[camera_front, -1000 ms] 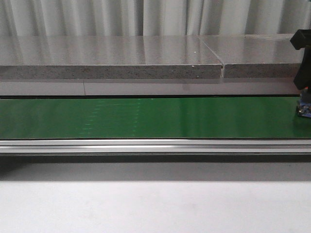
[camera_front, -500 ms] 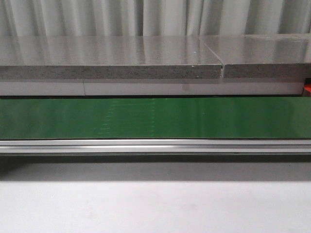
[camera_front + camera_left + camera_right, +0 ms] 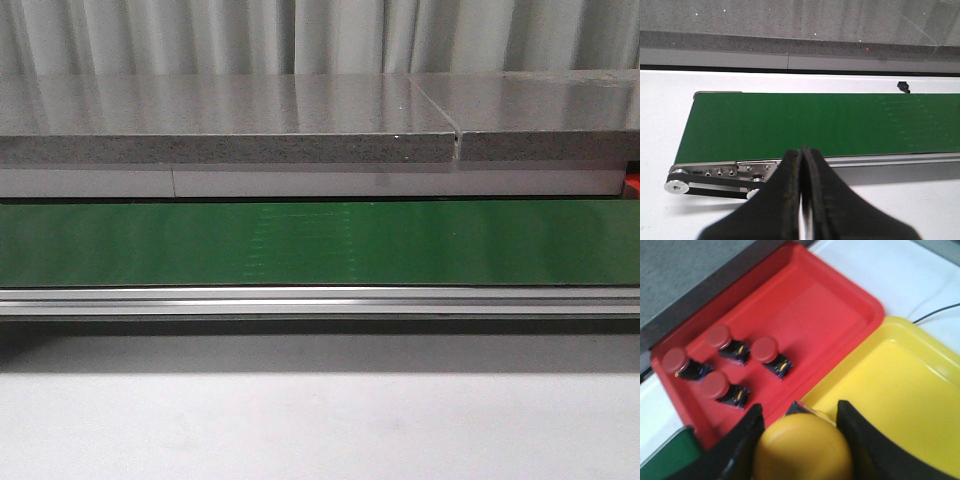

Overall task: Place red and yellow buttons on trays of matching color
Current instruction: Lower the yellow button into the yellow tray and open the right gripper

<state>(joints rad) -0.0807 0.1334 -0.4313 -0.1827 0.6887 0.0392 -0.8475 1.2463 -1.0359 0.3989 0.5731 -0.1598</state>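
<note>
1. The white table (image 3: 320,420) carries a green conveyor belt (image 3: 320,242) with a metal frame (image 3: 320,300) along its near side.
2. In the left wrist view, the belt's end with its rollers (image 3: 677,186) rests on the table.
3. A red tray (image 3: 805,315) and a yellow tray (image 3: 910,385) lie on the table, touching side by side.
4. A thin black cable (image 3: 935,312) lies near the yellow tray.

Right arm gone from front view's right edge; red tray (image 3: 633,184) corner now exposed there.
</note>
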